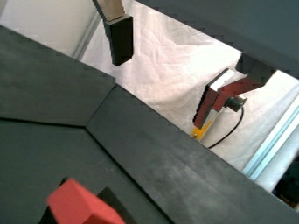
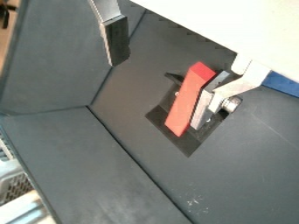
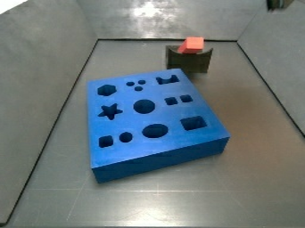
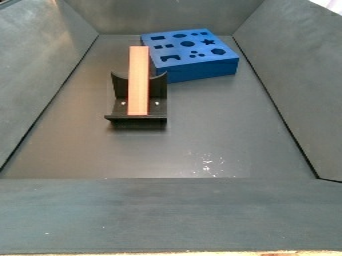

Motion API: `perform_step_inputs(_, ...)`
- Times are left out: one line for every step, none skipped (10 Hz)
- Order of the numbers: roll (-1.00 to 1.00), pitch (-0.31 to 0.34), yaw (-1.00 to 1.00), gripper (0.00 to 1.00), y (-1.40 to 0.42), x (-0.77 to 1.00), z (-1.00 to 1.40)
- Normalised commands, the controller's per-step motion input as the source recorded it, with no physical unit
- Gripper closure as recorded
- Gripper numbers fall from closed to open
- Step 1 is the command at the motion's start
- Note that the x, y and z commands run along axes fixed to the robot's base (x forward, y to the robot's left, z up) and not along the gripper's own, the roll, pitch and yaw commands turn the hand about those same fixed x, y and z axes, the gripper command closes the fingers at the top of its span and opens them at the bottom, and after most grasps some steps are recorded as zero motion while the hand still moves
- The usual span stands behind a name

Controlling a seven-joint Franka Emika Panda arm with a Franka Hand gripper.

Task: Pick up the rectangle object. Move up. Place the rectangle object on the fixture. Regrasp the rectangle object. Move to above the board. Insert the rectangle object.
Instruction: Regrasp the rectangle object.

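Note:
The red-orange rectangle object lies across the notch of the dark fixture on the bin floor. One side view shows its square end above the fixture. The blue board with its cut-out holes sits beside the fixture, also seen in the other side view. My gripper is open and empty, well above the fixture, with the rectangle object below, near one finger. In a wrist view the gripper shows against white cloth, with the bar's end low in the picture.
Dark sloping walls enclose the floor on all sides. White cloth and a yellow-tipped cable lie outside the bin. A blue sliver of the board shows past the finger.

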Motion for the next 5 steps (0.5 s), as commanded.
perform_step_inputs(0.14, -0.103, 0.15, 0.0, 0.04, 0.04, -1.0)
perform_step_inputs(0.12, -0.124, 0.13, 0.0, 0.04, 0.04, -1.0)
perform_step_inputs(0.08, -0.156, 0.06, 0.0, 0.04, 0.06, -1.0)
perform_step_inputs(0.08, -0.16, 0.04, 0.0, 0.04, 0.06, -1.0)
perform_step_inputs(0.07, -0.16, -0.01, 0.0, 0.04, 0.06, -1.0)
